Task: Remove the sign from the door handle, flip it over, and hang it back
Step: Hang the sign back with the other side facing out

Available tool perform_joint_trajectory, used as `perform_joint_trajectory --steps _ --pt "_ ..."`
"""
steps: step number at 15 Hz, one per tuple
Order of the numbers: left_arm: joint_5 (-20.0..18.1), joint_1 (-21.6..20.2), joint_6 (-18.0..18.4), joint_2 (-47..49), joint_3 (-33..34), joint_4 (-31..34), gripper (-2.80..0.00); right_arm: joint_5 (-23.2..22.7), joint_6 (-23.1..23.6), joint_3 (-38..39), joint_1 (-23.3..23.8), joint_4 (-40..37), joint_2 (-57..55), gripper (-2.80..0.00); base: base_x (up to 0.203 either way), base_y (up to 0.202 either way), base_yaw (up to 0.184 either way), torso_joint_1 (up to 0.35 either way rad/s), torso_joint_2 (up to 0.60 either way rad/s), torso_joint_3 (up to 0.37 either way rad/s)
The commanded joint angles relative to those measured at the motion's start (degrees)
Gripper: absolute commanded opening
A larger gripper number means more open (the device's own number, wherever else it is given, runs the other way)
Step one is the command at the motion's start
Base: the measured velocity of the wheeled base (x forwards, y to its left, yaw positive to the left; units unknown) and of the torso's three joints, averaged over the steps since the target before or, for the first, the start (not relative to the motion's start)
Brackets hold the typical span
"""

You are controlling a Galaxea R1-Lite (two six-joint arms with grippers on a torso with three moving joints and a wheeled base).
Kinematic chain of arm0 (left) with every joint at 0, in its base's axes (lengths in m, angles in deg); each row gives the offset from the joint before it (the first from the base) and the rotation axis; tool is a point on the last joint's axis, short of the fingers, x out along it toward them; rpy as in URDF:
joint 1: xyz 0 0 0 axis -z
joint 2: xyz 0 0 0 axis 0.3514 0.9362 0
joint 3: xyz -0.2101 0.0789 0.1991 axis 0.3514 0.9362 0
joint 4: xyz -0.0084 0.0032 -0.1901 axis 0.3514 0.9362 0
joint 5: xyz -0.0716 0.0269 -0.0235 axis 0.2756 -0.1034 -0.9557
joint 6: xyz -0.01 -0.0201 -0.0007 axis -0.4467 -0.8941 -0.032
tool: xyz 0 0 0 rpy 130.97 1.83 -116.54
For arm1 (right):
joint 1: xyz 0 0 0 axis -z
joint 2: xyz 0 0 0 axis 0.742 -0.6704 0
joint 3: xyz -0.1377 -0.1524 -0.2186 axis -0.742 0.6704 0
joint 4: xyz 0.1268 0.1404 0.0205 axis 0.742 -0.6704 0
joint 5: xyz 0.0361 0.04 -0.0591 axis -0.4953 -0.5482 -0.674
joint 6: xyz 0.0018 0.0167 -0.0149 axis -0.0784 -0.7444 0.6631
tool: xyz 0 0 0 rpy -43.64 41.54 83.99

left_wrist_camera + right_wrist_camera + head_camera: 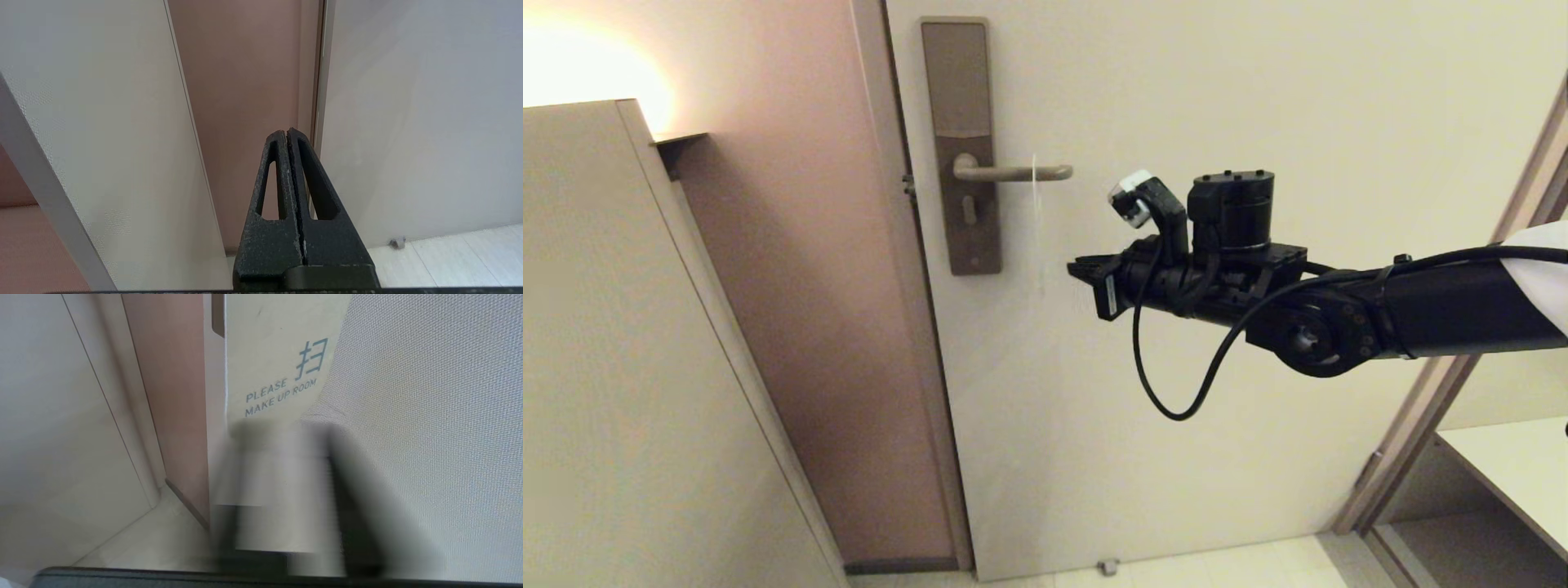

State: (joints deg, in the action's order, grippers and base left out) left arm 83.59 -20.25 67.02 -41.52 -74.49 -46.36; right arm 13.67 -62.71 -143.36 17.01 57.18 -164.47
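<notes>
The door handle (pixel 1013 172) is a slim bronze-grey lever on a tall backplate (pixel 960 139). The sign (pixel 1036 204) hangs on the lever and shows edge-on in the head view as a thin pale line. In the right wrist view the sign (pixel 278 355) shows its white side with "PLEASE MAKE UP ROOM". My right gripper (pixel 1085 276) is level with the sign's lower part, just to its right and apart from it. It shows in the right wrist view (pixel 282 430) with its blurred fingers spread. My left gripper (pixel 287 132) is shut and empty, low in front of the door frame.
The cream door (pixel 1258 408) fills the middle. A pink-brown wall strip (pixel 833 327) and a pale cabinet panel (pixel 621 367) stand on the left. A frame and shelf (pixel 1503 474) stand on the right. A small door stop (pixel 1107 565) sits on the floor.
</notes>
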Motion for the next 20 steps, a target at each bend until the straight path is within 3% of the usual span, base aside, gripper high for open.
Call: perform_joint_trajectory --steps 1,8,12,20 --pt "0.00 0.02 0.00 0.02 0.00 -0.92 -2.80 0.00 0.05 0.07 -0.05 0.15 0.04 -2.80 0.000 0.000 0.000 0.000 0.00 0.000" --pt "-0.01 0.02 0.00 0.10 0.00 -1.14 -2.80 1.15 0.22 0.99 0.26 0.39 0.53 -2.80 0.000 0.000 0.000 0.000 0.00 0.000" --pt "-0.01 0.02 0.00 0.01 0.00 -1.08 -2.80 8.38 0.06 3.43 2.56 0.35 2.27 -2.80 0.000 0.000 0.000 0.000 0.00 0.000" --pt "0.08 0.02 0.00 0.01 0.00 -1.12 -2.80 21.26 -4.13 16.52 11.04 0.23 14.74 -2.80 0.000 0.000 0.000 0.000 0.00 0.000"
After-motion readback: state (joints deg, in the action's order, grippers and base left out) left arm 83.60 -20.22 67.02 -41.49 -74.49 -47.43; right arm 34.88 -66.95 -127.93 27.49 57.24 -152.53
